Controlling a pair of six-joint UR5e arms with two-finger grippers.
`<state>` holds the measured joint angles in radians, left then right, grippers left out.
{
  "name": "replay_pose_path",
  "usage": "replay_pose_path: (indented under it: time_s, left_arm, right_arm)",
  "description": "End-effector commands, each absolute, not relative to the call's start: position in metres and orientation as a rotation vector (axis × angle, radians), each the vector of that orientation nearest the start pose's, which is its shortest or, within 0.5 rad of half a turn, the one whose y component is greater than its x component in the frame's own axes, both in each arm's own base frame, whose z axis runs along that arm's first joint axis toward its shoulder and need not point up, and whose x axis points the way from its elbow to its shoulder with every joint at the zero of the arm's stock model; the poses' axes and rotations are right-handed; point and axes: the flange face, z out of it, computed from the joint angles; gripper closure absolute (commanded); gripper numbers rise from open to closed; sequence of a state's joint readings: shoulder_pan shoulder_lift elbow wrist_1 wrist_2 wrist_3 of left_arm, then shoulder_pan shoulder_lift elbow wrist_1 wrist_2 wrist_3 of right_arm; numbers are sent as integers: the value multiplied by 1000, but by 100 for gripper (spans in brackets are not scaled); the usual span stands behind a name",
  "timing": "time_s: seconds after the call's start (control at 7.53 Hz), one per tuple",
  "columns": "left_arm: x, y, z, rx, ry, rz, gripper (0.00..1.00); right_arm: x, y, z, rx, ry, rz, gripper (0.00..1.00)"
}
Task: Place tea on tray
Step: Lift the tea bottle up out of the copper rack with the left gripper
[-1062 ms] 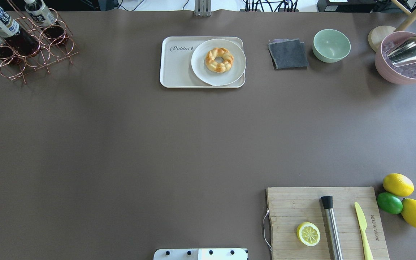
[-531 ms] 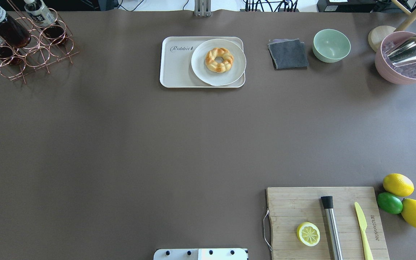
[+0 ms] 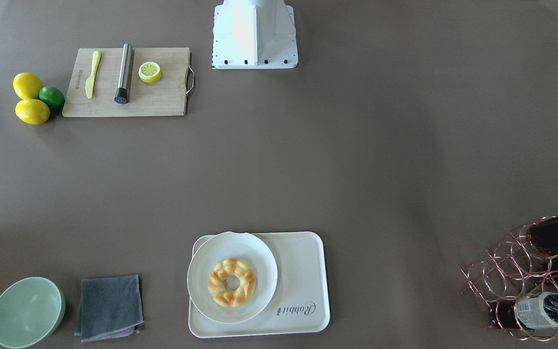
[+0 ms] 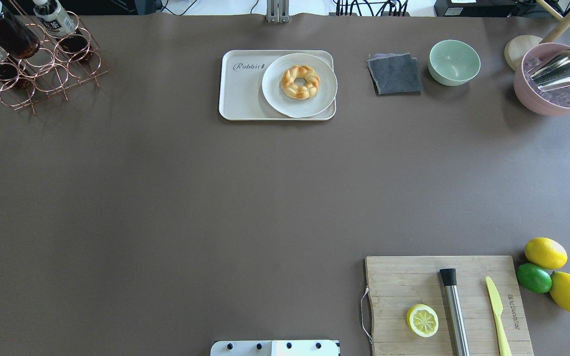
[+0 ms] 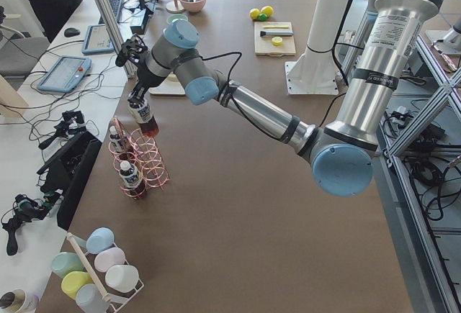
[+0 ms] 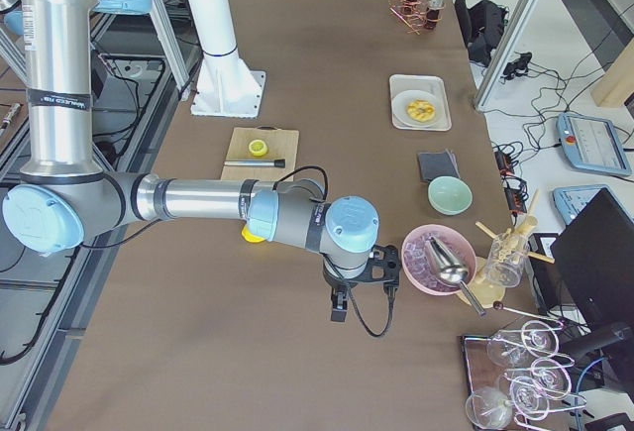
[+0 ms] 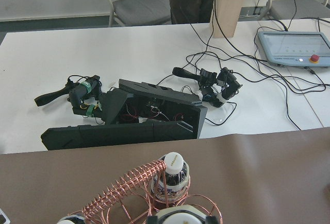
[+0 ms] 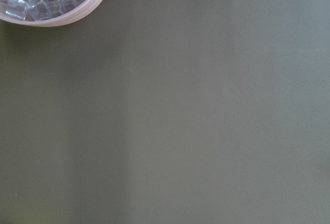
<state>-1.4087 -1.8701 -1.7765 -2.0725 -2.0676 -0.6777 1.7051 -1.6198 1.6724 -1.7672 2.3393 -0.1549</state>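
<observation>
Small clear plastic tea bottle [image 5: 145, 117], white cap, dark reddish liquid: it has risen since a second ago and now seems to hang clear of the copper wire rack [image 5: 148, 160], under the left gripper [image 5: 137, 97]. The gripper holds it. The cream rectangular tray [image 4: 243, 94] lies well apart, so the carry is pending. Right gripper [image 6: 339, 310], far end: open and empty.

tea bottles [image 3: 534, 310] 3 | whole lemons [image 4: 545, 252] 2 | lime [image 4: 534, 277] 1 | bowls [image 4: 454, 62] 2 | tray [image 4: 240, 96] 1
</observation>
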Motion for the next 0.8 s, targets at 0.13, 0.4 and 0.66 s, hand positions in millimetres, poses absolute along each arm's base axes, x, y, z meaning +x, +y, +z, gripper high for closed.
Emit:
replay_pose_path:
  time_s: [0.13, 0.4, 0.66]
  left_arm:
    - [71, -591, 276, 696, 828, -363, 100]
    - [149, -580, 222, 698, 753, -407, 100]
    - [217, -566, 164, 660, 738, -414, 100]
  right_arm:
    - [125, -446, 654, -30, -779, 37, 0]
    - [125, -449, 650, -22, -778, 34, 0]
    - [126, -453, 646, -14, -776, 30, 0]
